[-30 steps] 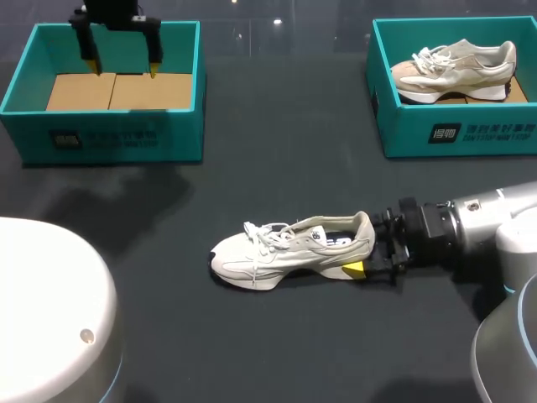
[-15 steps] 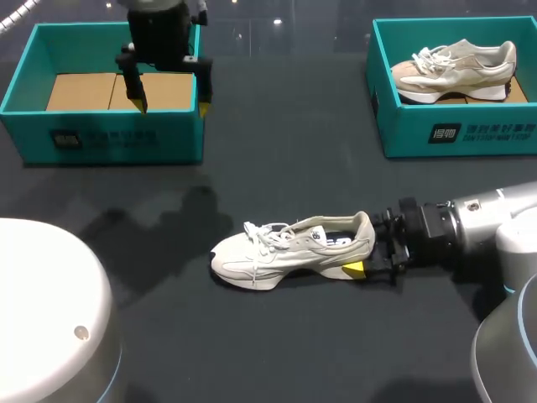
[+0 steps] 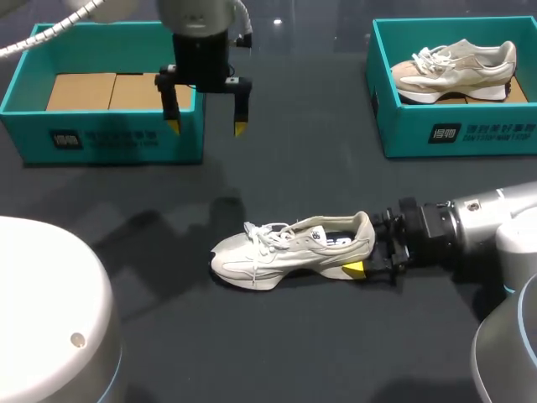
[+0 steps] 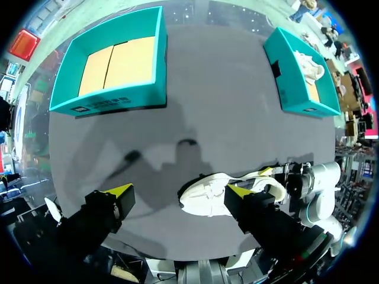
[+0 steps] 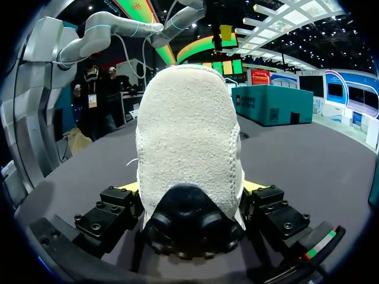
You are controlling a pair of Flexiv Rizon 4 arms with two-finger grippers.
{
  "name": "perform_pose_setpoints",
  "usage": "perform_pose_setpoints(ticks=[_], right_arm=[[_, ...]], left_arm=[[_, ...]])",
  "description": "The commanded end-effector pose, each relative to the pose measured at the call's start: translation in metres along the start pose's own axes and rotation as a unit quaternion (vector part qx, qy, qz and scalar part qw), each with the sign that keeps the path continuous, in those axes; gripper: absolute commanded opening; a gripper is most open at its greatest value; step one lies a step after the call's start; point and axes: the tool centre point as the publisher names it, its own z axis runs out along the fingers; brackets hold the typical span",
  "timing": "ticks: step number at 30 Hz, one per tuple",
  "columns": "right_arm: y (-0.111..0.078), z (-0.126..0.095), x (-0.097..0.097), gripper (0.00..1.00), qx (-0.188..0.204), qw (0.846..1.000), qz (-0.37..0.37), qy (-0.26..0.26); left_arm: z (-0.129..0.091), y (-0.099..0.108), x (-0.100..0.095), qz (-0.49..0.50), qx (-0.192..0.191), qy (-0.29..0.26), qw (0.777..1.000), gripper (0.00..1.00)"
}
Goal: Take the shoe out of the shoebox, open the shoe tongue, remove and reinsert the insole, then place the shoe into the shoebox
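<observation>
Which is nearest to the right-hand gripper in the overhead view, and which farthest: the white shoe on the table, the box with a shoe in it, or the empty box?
1. The white shoe, mid-table, its heel between the fingers of the right gripper.
2. The box with a shoe, far right corner.
3. The empty box, far left corner.

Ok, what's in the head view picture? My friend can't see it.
A white shoe sits on the table, its heel gripped by the right gripper. The left gripper hangs open by an empty teal shoebox; another shoebox holds a second shoe.
</observation>
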Motion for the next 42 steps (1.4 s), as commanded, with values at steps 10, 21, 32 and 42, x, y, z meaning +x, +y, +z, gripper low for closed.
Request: perform_pose_setpoints(ticks=[10, 21, 32, 42], right_arm=[[-0.001, 0.000, 0.000, 0.00, 0.001, 1.000, 0.000, -0.001], [-0.001, 0.000, 0.000, 0.00, 0.001, 1.000, 0.000, -0.001], [-0.001, 0.000, 0.000, 0.00, 0.001, 1.000, 0.000, -0.001], [-0.001, 0.000, 0.000, 0.00, 0.001, 1.000, 0.000, -0.001]], left_arm=[[-0.001, 0.015, 0.012, -0.005, 0.010, -0.006, 1.000, 1.00], [0.023, 0.063, 0.065, -0.002, 0.024, -0.034, 0.999, 1.00], [0.035, 0.080, 0.110, 0.016, 0.016, -0.015, 1.000, 1.00], [0.035, 0.080, 0.110, 0.016, 0.016, -0.015, 1.000, 1.00]])
